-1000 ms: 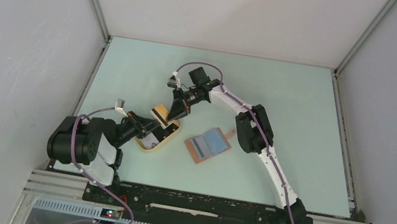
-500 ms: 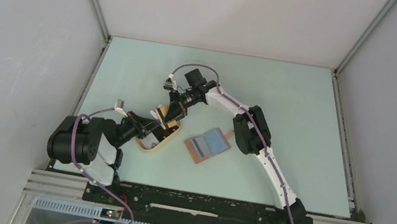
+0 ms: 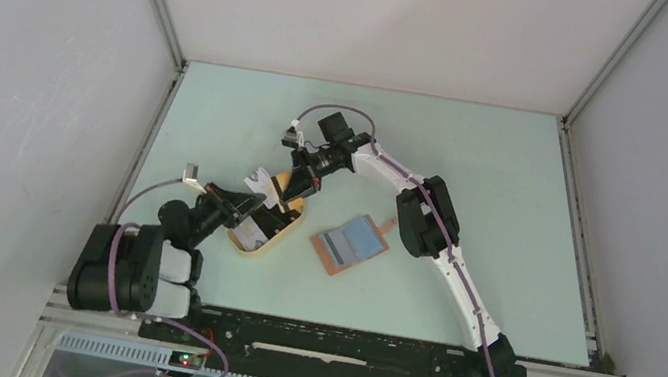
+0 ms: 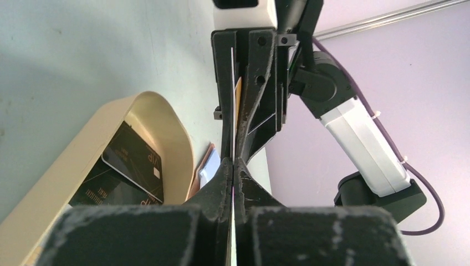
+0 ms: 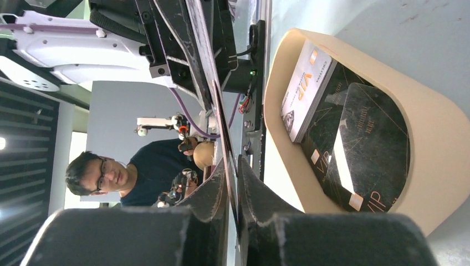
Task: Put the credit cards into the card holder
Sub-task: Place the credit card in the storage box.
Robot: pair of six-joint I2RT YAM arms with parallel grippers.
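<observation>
Pale green tabletop (image 3: 474, 170): we see left end effector (image 4: 234, 162) clamped on thin white plastic card (image 3: 257, 179), edge-on, likely for handover; right end effector (image 5: 231, 160) nearly closed, grip unclear.

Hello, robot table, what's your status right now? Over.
Left gripper shut on white card above tray. Right gripper nearly closed beside it, hold unclear. Card holder open on table, nothing blocking it. Black cards in tray.
</observation>
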